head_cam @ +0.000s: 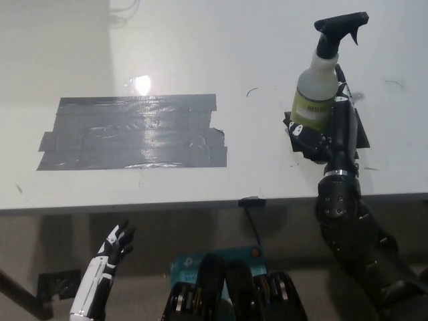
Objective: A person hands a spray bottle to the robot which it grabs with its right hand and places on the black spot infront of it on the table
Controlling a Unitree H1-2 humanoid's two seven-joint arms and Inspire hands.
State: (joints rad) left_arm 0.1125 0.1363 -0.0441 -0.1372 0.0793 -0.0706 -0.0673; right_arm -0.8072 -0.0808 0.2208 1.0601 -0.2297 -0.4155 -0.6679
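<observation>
The spray bottle [315, 87] stands over the black spot [361, 134] near the tabletop's right edge, a little back from the front edge. Its long axis runs nearly upright but leans, the black trigger head tipped toward the far right corner and the base toward the front. Whether the base actually touches the spot I cannot tell, since the right hand [328, 127] covers it.

That black hand comes up from below the front edge and has the bottle's lower body in it: some fingers [299, 129] curl round the near-left side of the label, others reach up along the right side, so the bottle sits between them. The bottle lies straight ahead of the palm, away from the robot. To my eye the next move turns on that lean: the bottle already stands, and the opening hand should draw away gently, or it may topple.

The left hand [115, 246] rests well apart, below the front edge at the lower left, black fingers spread and holding nothing.

Count: one spray bottle, one black spot, one grey tape patch [134, 132] left of centre on the white table [221, 53], two robot hands. No person shows.
</observation>
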